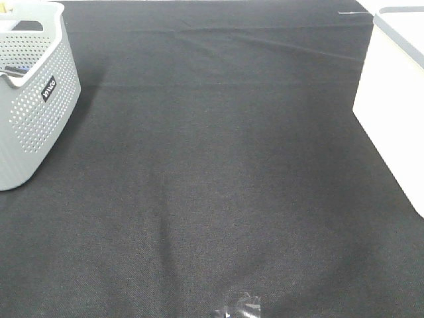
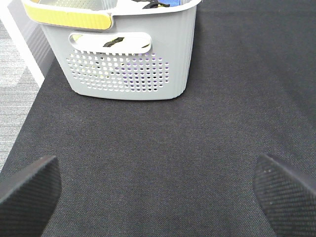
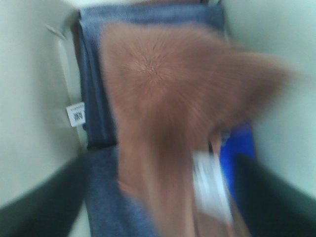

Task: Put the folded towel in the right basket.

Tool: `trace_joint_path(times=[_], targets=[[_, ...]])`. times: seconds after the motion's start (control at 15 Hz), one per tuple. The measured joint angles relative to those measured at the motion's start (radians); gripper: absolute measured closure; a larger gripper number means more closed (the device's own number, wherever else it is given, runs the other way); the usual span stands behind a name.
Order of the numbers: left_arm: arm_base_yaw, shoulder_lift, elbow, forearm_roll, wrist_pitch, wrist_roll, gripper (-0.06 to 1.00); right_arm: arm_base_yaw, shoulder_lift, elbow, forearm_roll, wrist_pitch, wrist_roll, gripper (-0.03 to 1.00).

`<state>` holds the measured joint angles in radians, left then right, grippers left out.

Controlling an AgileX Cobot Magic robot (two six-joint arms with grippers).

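Spread wide, the right gripper hangs inside the white right basket, pinching nothing; a clean finish likely means lifting straight up so nothing snags the pile. Just ahead, in that basket, is the folded towel, brown, fuzzy, motion-blurred, over blue-grey towels. Across the black tabletop, the left gripper hangs with jaws apart, facing the grey basket.

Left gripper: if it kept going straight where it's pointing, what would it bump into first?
Probably the grey perforated basket straight ahead; the black cloth between looks bare. If the left gripper tilts down, the cloth comes first.
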<state>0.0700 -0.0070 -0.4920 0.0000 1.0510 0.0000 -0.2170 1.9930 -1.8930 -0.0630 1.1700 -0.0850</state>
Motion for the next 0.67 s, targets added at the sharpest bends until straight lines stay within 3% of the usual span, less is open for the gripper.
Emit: trace_joint_path(times=[0.07, 0.2, 0.47, 0.67], targets=[[0.0, 0.0, 0.0, 0.0, 0.0, 0.0, -0.05, 0.0, 0.012, 0.0, 0.003, 0.007, 0.015, 0.08], [0.0, 0.0, 0.0, 0.0, 0.0, 0.0, -0.05, 0.0, 0.008, 0.0, 0.011, 0.023, 0.046, 0.01], [0.0, 0.0, 0.0, 0.0, 0.0, 0.0, -0.05, 0.002, -0.026, 0.0, 0.016, 0.037, 0.046, -0.01], [0.0, 0.0, 0.0, 0.0, 0.0, 0.0, -0.05, 0.06, -0.114, 0.0, 0.012, 0.047, 0.061, -0.01]])
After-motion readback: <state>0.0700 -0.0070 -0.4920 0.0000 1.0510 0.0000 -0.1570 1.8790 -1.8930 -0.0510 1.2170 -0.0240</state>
